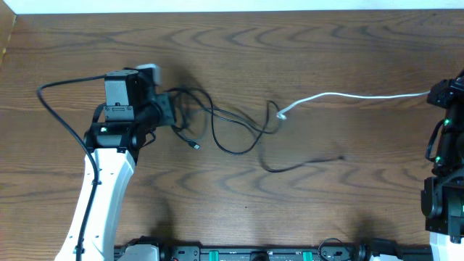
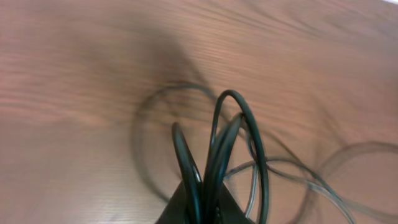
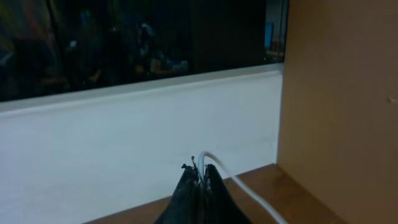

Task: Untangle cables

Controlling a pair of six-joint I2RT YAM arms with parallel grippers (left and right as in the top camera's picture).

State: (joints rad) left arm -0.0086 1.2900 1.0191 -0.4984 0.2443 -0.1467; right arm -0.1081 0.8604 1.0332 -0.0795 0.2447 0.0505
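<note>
Clenched left gripper point(image 2: 202, 186) on looped black cables point(image 2: 222, 148); clenched right gripper point(image 3: 200, 177) on white cable point(image 1: 362, 95), strung left-right across table point(image 1: 326, 43), free plug end near those loops, nearer left gripper.

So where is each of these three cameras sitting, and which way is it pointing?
Overhead: above the table, facing straight down on the black cables, white cable, left gripper and right gripper.
Left wrist: on the left arm, looking past the shut left gripper at the black cables it holds.
Right wrist: on the right arm, facing sideways at a white wall; the shut right gripper pinches the white cable.
Shared: overhead and right wrist both show the white cable.
</note>
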